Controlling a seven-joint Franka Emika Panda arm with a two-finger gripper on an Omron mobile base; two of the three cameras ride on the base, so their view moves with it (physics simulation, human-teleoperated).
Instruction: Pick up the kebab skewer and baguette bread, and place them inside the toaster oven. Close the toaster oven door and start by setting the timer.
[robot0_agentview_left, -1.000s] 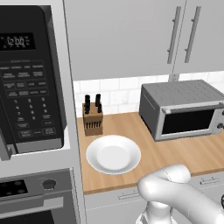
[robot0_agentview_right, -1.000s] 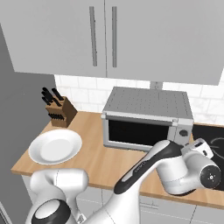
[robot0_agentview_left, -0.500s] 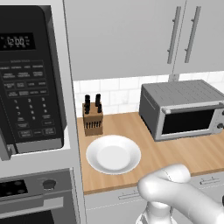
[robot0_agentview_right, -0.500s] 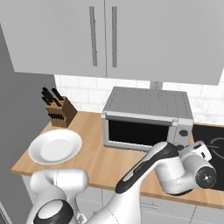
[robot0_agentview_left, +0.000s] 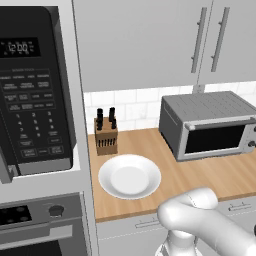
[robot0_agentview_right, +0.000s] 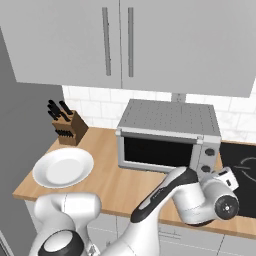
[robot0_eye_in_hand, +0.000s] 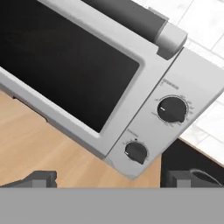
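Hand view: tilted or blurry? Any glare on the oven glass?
Hand view: rolled, so the toaster oven runs diagonally; knobs sharp, dial lettering too fine to read. Door glass flat black, no glare. Right base view: the same glass equally dark.

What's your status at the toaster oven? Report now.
Gripper open, empty, facing the toaster oven. Toaster oven door shut; two knobs ahead. White plate bare. Nothing blocking the knobs.

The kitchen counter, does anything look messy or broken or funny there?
Nothing looks spilled, broken or crooked. The toaster oven sits squarely on the counter with its door closed. The white plate lies flat, and the knife block stands upright. The gripper is open in front of the oven's knobs.
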